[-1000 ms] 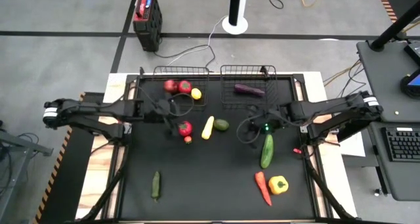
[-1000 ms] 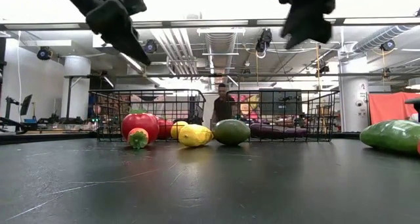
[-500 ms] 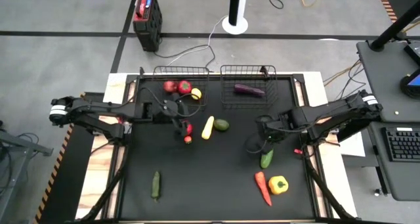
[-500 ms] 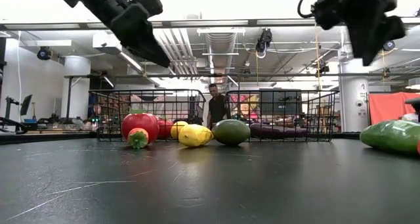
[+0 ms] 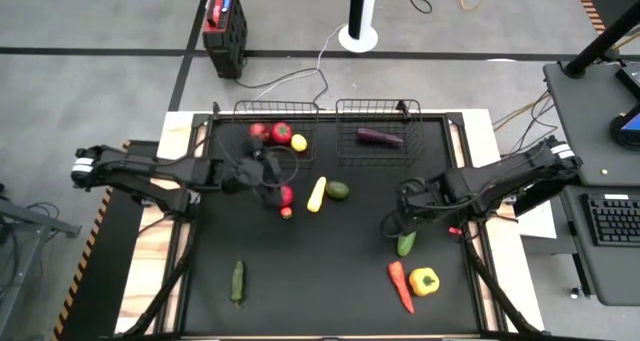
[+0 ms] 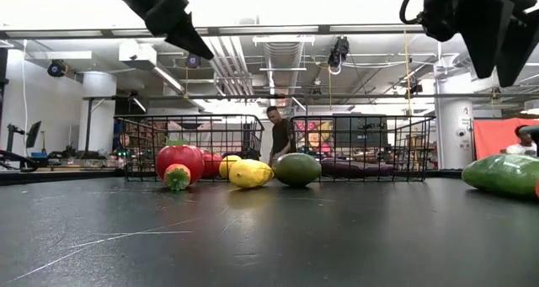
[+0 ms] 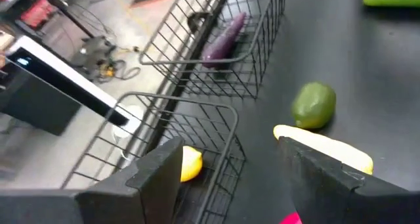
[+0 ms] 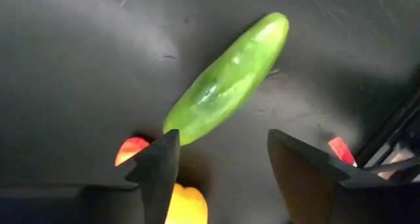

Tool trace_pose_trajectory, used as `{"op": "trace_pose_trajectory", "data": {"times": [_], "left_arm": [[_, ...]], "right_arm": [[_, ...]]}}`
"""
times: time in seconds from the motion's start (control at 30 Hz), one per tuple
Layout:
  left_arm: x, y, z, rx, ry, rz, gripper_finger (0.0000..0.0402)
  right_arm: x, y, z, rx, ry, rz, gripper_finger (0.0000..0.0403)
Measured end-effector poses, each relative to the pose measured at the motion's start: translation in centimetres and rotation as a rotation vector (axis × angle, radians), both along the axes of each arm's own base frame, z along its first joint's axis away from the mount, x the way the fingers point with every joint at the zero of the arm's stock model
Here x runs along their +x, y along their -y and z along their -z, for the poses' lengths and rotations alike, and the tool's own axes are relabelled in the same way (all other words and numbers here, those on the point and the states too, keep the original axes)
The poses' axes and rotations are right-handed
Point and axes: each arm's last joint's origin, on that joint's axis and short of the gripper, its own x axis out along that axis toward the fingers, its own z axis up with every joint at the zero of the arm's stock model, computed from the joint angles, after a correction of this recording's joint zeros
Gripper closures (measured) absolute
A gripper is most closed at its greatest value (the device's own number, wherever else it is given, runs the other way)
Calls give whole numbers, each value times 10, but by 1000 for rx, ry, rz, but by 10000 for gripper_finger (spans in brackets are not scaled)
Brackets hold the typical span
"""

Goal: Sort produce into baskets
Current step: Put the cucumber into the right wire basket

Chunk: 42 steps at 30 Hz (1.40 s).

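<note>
My right gripper (image 8: 223,178) hangs with fingers apart over the long smooth green cucumber (image 8: 226,78) near the table's right edge, and I fear it rolls away if I pinch off-centre, while my left gripper (image 7: 230,178), fingers apart too, waits by the red tomato (image 5: 285,194).

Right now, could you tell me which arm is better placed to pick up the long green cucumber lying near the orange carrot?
The right. Its gripper hangs open directly above the long green cucumber, jaws either side of its near end. The left gripper is across the table, by the red tomato.
</note>
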Motion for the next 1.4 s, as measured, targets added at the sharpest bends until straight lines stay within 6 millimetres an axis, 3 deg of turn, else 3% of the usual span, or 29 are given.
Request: {"op": "trace_pose_trajectory", "data": {"times": [0.3, 0.8, 1.4], "left_arm": [[-15, 14, -4, 15, 24, 70, 171], [-26, 14, 2, 15, 27, 78, 171], [-25, 14, 1, 30, 24, 88, 171]], "right_arm": [[5, -9, 33, 26, 6, 127, 132], [-6, -5, 79, 17, -25, 200, 138], [11, -9, 112, -66, -91, 177, 143]]}}
